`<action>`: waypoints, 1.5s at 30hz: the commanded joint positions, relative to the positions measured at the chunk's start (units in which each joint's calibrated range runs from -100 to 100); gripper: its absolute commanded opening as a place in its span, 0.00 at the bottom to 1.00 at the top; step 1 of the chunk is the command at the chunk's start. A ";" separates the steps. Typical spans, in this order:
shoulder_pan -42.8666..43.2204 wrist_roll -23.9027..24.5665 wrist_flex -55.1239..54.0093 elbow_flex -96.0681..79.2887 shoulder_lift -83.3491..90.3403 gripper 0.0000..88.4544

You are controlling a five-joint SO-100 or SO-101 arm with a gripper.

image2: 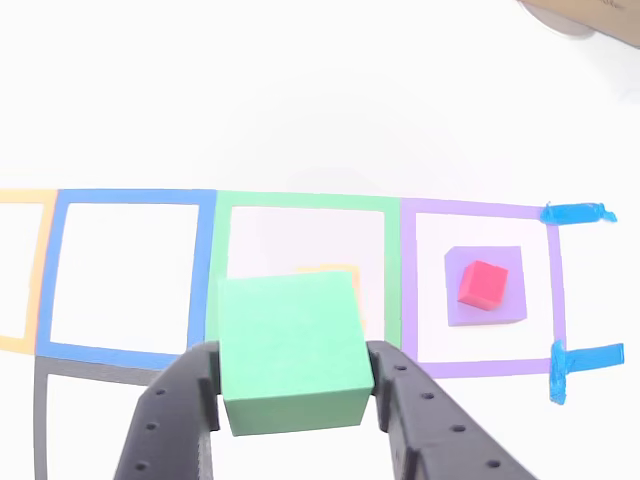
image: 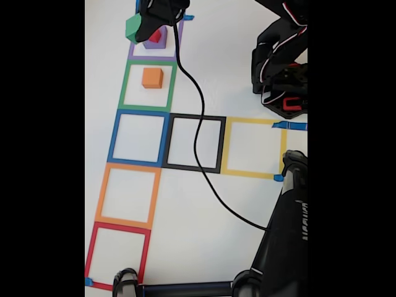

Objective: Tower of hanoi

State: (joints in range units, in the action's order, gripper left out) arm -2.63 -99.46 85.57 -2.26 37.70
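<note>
White table (image: 185,204), taped hollow squares (image: 137,137) in an L. Orange block (image: 152,77) upper left in green square (image: 148,85); purple block (image: 157,41) in purple square (image2: 480,290). Black cable (image: 198,142) crosses centre.

White tabletop (image: 185,204), coloured tape squares (image: 137,138) in a row, bright even light, black cable (image: 197,133)

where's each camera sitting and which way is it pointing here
Fixed view: high above the table, looking down the row of tape squares; shows the arm's base, cable and the gripper.
Other view: rides behind the gripper, looking forward and down; both fingers show, clamping the green block.
Shared: green block, orange block, red block on purple block.
</note>
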 commanded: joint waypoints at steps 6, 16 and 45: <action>-5.61 -0.54 -14.48 -24.92 12.32 0.10; -4.85 -0.54 -35.93 -44.56 12.00 0.10; -8.01 -0.54 -81.20 -68.47 -6.57 0.09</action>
State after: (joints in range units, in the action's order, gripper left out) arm -11.53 -99.64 8.59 -69.99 31.28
